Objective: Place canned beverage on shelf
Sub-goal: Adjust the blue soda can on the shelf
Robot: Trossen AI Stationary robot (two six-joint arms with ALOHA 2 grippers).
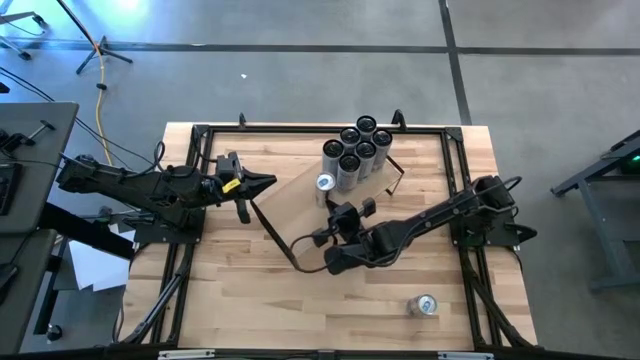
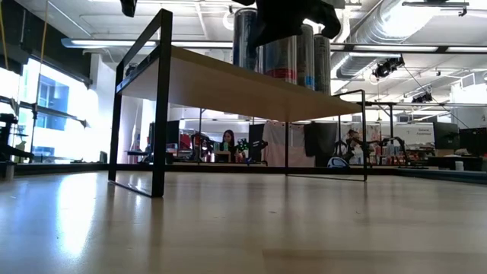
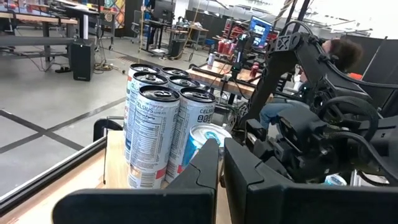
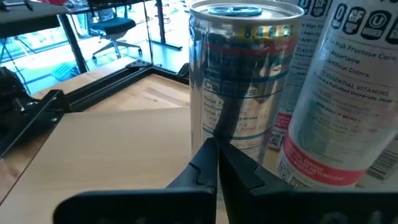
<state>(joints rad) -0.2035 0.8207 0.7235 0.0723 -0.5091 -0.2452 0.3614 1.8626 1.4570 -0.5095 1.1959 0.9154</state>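
Observation:
The shelf is a pale board on thin black brackets, standing slantwise on the butcher-block table; it also shows in the low view. Several tall cans stand clustered at its far end. One silver can with a blue top stands upright on the board beside them. My right gripper is shut, with its tips right in front of this can's lower wall. My left gripper is shut and empty, over the shelf's left end, pointing at the cans. My right gripper's shut fingertips point level at the lower side wall of the lone can, coming from the table's near right. I cannot tell whether they touch it. The can stands upright on the shelf board.
Another can stands upright on the table near the front right edge. Black frame rails run along the table's far and side edges. A person sits in the room beyond the table.

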